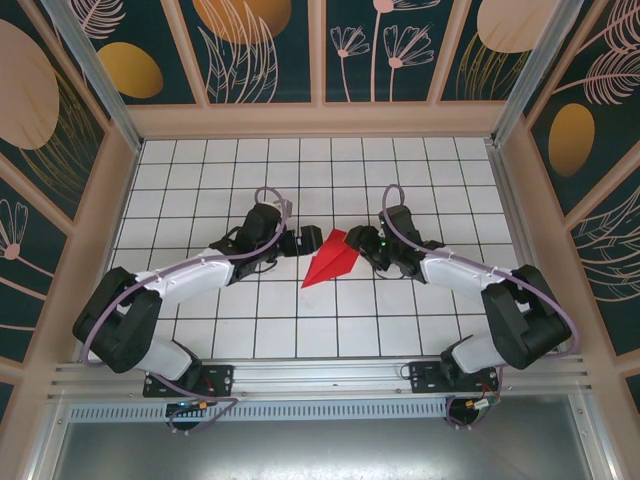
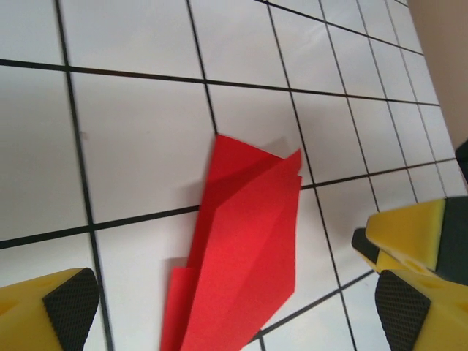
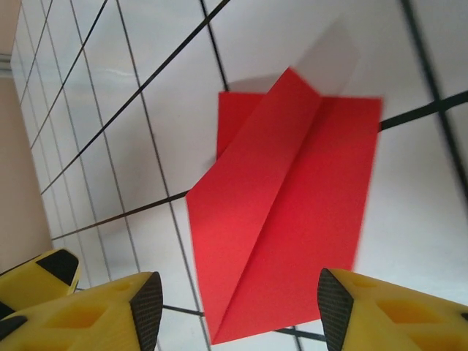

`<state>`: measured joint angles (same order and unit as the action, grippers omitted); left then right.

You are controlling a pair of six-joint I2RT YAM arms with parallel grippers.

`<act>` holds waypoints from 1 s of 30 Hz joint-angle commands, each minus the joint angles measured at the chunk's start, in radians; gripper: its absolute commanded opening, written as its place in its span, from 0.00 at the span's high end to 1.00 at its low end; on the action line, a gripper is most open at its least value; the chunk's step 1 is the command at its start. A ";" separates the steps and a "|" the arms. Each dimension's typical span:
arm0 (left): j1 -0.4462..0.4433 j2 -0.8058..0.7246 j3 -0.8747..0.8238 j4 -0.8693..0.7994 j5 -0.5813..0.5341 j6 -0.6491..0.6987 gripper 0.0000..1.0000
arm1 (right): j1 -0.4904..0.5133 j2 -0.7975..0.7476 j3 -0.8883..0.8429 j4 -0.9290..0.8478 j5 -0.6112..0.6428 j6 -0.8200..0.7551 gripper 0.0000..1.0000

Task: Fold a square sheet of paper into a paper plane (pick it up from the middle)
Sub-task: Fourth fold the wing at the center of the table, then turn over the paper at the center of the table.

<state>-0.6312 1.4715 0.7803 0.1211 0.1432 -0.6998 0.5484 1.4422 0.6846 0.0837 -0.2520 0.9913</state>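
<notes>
Red paper plane (image 1: 331, 258): slim creased dart, flaps perhaps raised.

A paper plane (image 1: 330, 258) of bright red paper, plain and unmarked, lies near the middle of a white worktop (image 1: 200, 170) ruled with black grid lines. It is a slim, pointed dart. Seen from above, its sharp nose points toward the near left and its wider tail toward the far right. The right wrist view shows the plane (image 3: 285, 219) close up, with a straight crease running along its length and a folded panel on each side. In the left wrist view, the plane (image 2: 241, 256) has overlapping layers with stepped corners at the tail end, slightly raised and casting a soft shadow.
</notes>
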 commanded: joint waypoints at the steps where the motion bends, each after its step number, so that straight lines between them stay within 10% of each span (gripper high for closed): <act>1: 0.017 -0.051 -0.024 -0.044 -0.067 0.011 0.02 | 0.037 0.053 0.002 0.085 0.046 0.130 0.42; 30: 0.062 -0.123 -0.104 -0.066 -0.096 -0.055 0.01 | 0.073 0.291 0.036 0.356 -0.091 0.134 0.61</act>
<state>-0.5766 1.3731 0.6914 0.0662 0.0429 -0.7677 0.6106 1.7161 0.7063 0.3748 -0.3172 1.1255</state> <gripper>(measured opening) 0.986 0.392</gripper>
